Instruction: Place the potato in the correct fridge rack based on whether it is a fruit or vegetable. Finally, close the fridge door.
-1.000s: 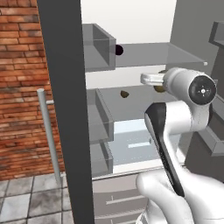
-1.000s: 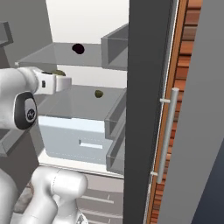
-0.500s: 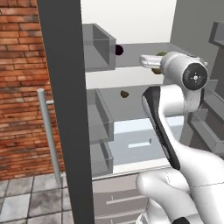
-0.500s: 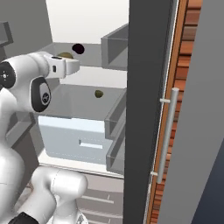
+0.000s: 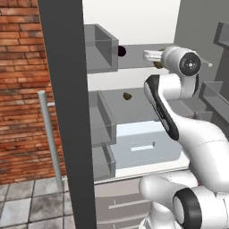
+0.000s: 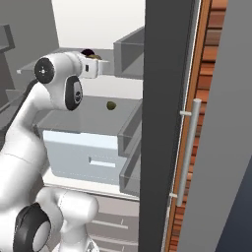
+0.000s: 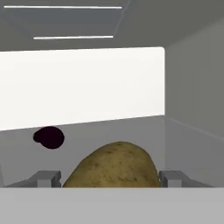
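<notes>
The two small dark-tipped fingers [image 7: 43, 178] of the white arm's gripper [image 7: 109, 179] stand spread about the width of the rounded tan-brown matte potato [image 7: 113, 165], gripping it between them. It sits just above the thin translucent grey fridge rack [image 5: 134, 61]. A small near-black round item [image 7: 49, 137] lies beyond the fingers, to their left.

Reaches up and forward from the base, elbow bent, forearm rising to a wrist turned level at upper-shelf height. Gripper [image 5: 152, 55] points horizontally into the fridge, toward its back wall. In the hand view the 2 fingers [image 7: 43, 178] sit on either side of the potato [image 7: 114, 165], clamped against it. From the right base view, gripper [image 6: 101, 67] juts out level from the white wrist.
</notes>
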